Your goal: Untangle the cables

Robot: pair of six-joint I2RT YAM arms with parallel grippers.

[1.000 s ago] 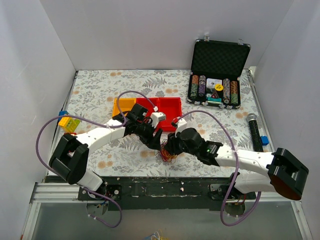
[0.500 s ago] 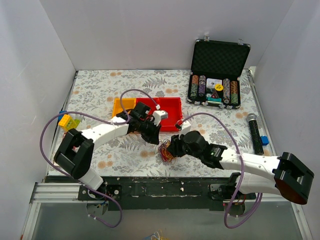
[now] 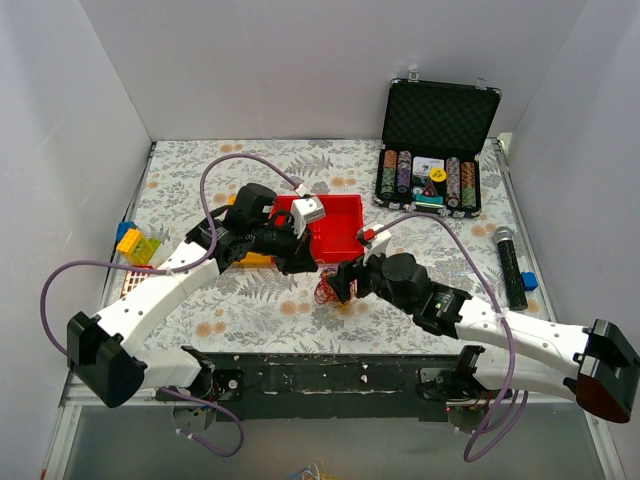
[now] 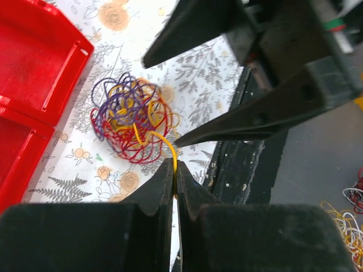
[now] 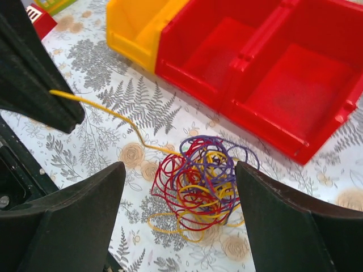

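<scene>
Yellow strand (image 4: 168,144) clamped in left gripper (image 4: 173,165); right gripper (image 5: 178,170) spread, empty — pulling may drag the tangle (image 5: 201,184), tightening knots.

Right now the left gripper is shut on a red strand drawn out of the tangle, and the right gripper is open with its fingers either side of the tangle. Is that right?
Not quite. The strand in the left gripper is yellow, not red, as the left wrist view shows. The rest holds: it leads out of the tangle, and the right gripper is open with its fingers either side of the tangle.
</scene>
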